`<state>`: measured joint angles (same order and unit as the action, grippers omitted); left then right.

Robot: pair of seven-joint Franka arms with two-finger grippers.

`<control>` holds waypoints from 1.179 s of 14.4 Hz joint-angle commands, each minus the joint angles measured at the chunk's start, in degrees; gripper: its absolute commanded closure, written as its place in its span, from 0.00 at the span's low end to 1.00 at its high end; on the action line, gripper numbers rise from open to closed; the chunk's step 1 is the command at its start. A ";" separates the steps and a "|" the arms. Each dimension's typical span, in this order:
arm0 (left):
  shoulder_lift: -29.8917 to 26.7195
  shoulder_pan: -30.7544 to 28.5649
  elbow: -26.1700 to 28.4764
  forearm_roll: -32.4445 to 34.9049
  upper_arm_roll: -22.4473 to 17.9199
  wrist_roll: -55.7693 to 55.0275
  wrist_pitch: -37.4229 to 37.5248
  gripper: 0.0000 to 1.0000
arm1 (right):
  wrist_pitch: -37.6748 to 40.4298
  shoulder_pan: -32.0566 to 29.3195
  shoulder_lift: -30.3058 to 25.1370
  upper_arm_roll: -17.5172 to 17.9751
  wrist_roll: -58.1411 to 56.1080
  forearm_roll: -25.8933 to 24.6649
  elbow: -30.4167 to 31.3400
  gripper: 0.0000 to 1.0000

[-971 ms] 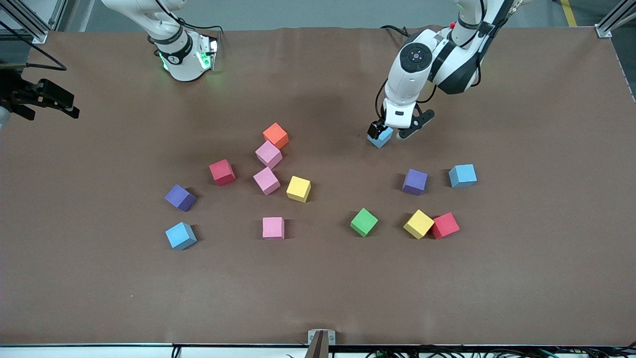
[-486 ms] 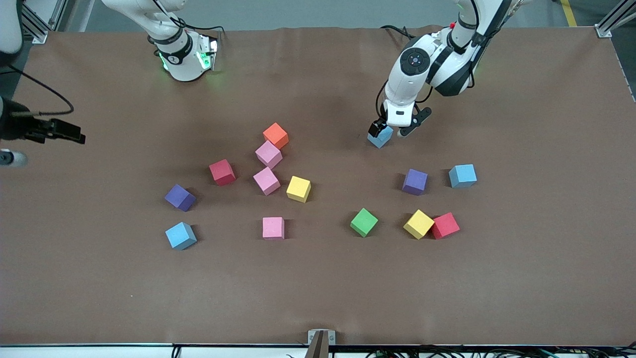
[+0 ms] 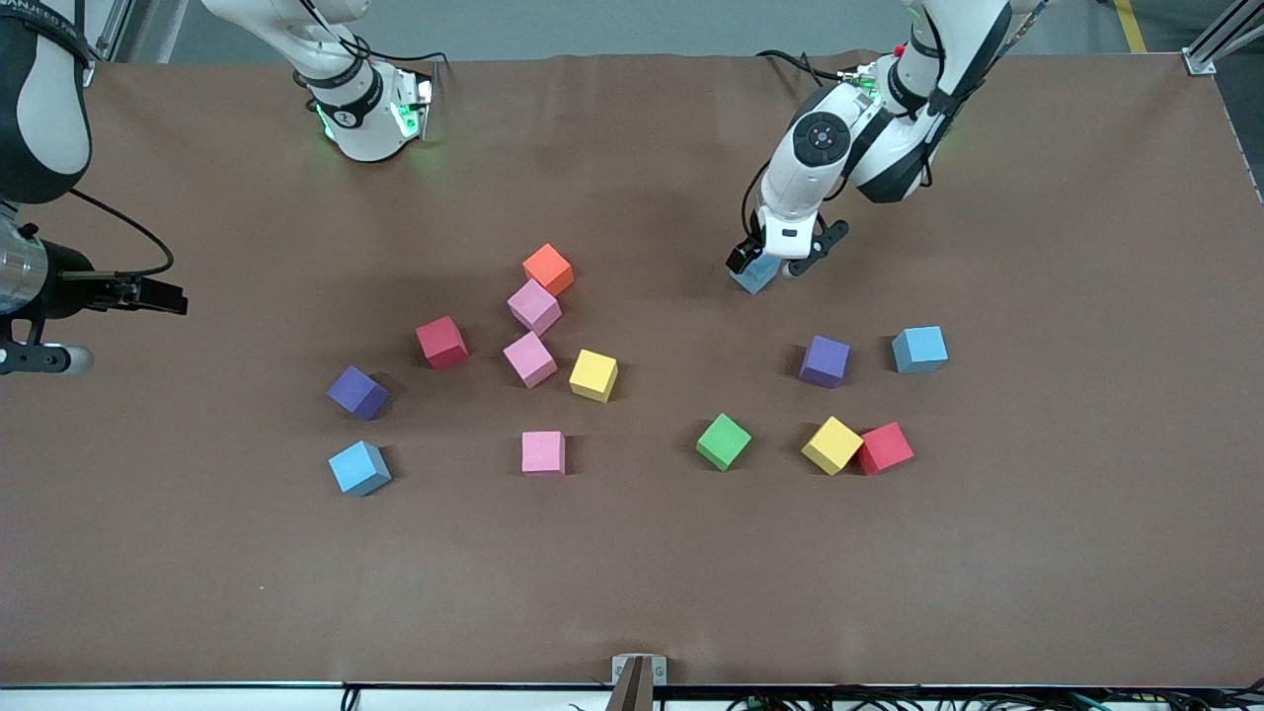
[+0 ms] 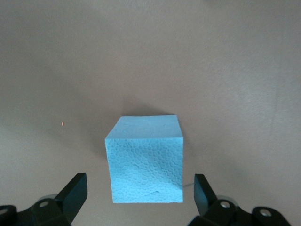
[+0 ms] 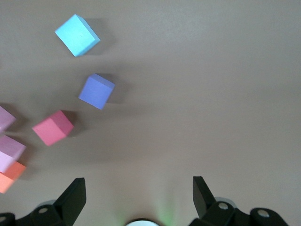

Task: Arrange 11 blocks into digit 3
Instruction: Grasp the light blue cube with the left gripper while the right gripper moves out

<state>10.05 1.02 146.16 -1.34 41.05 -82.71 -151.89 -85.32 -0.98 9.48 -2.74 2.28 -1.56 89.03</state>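
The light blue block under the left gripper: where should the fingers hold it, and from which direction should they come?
Probably from straight above, one finger on each of two facing side walls. The light blue block rests flat on the table with nothing touching it, and the left gripper already hangs over it, jaws open wider than the cube and square to its sides.

Front camera looks down high over the table [image 3: 632, 592]; wrist cameras look down close.

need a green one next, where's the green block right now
In the front view the green block sits on the table toward the left arm's end, beside the yellow block, untouched by either gripper.
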 commanded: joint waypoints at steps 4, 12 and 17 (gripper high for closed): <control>2.86 0.12 -0.09 2.65 -0.09 -1.75 -2.00 0.04 | 0.33 -1.65 0.19 -0.07 1.94 1.82 -0.52 0.00; 5.85 -0.23 -2.37 6.79 -1.14 -3.95 -2.00 0.45 | 1.91 4.40 0.01 -0.07 16.32 0.85 -1.05 0.00; 6.21 0.03 -4.39 14.16 -1.41 -3.95 -1.13 0.66 | 1.21 10.55 -0.16 -0.25 29.08 1.03 -0.96 0.00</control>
<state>14.96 0.84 143.70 9.10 40.06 -85.75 -153.17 -84.26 7.69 9.55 -2.61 26.97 -0.80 88.37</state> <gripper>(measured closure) 0.454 0.000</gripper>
